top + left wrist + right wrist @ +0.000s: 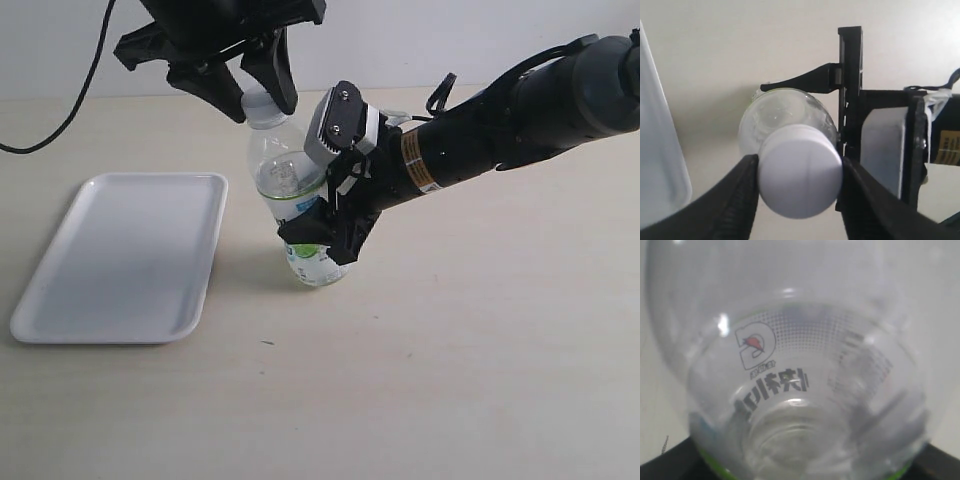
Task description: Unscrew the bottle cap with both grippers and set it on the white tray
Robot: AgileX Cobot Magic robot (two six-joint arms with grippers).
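The clear bottle (290,190) is tilted in my right gripper, its top leaning to the left, its lime-printed label low on its body. From above, my left gripper (258,100) is shut on the white bottle cap (801,177), a black finger pressed to each side of it; the cap sits on the neck. My right gripper (325,238) comes in from the right and is shut on the bottle's labelled lower half. The bottle (795,375) fills the right wrist view, hiding those jaws. The white tray (125,255) lies flat to the left of the bottle, with nothing on it.
A black cable (60,120) hangs at the back left above the table. The right arm (500,130) stretches across the right half of the table at bottle height. Bare tabletop runs along the front.
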